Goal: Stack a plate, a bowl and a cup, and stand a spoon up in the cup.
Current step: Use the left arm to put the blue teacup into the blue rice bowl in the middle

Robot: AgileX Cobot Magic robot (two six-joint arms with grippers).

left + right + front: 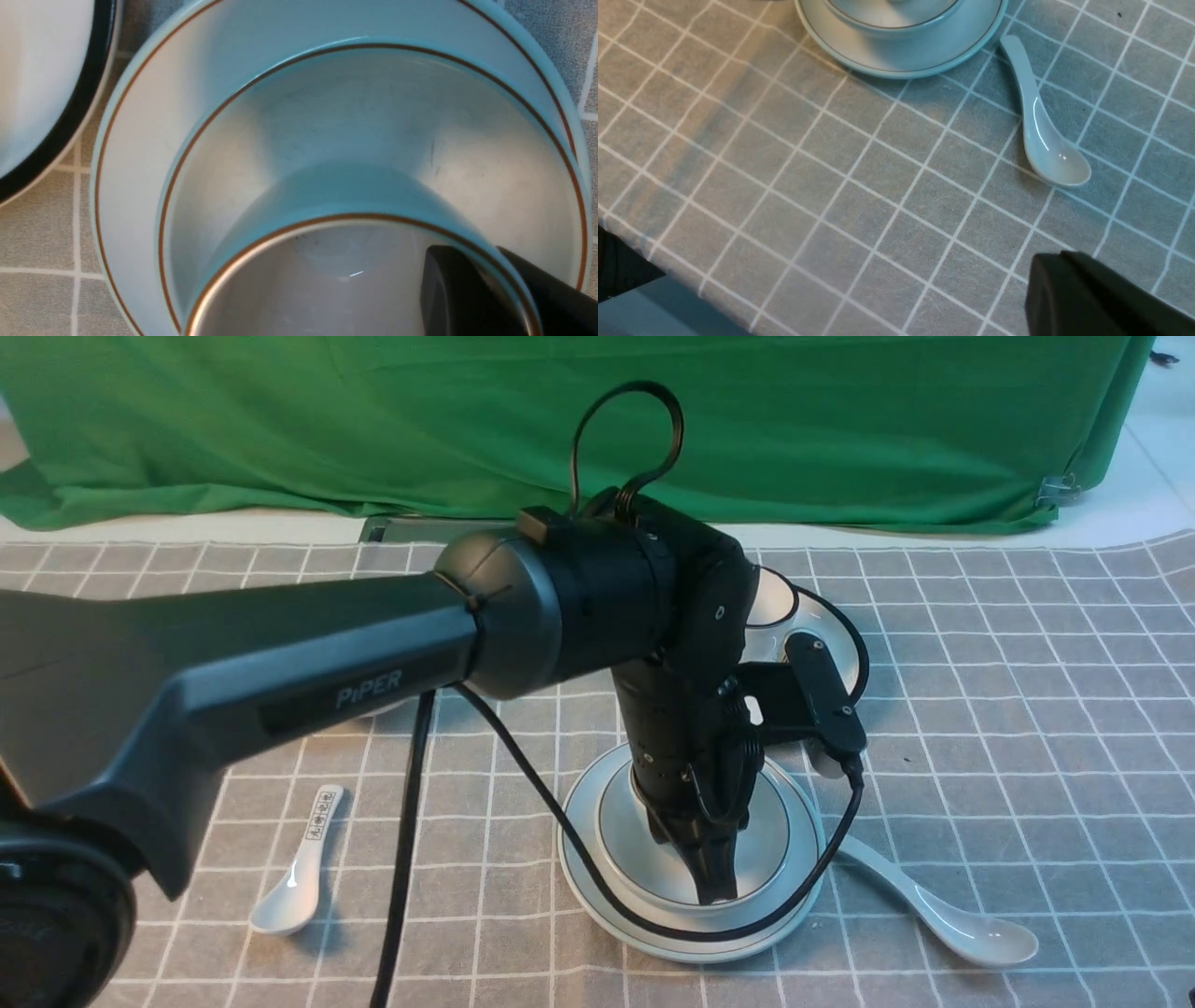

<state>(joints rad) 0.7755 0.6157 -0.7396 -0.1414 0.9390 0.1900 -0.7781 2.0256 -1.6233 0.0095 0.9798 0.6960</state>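
The pale blue-grey plate lies at the table's middle front with the bowl on it. My left gripper points down into the bowl. In the left wrist view it is shut on the cup, one finger inside the rim and one outside. The cup sits low inside the bowl, above the plate. I cannot tell whether it touches the bowl's bottom. The white spoon lies flat just right of the plate, also in the right wrist view. My right gripper looks shut and empty, over bare cloth near the spoon.
A small spoon with black characters lies at front left. A white black-rimmed plate with dishes stands behind the stack, and its rim shows in the left wrist view. Green cloth hangs at the back. The table's front edge is close.
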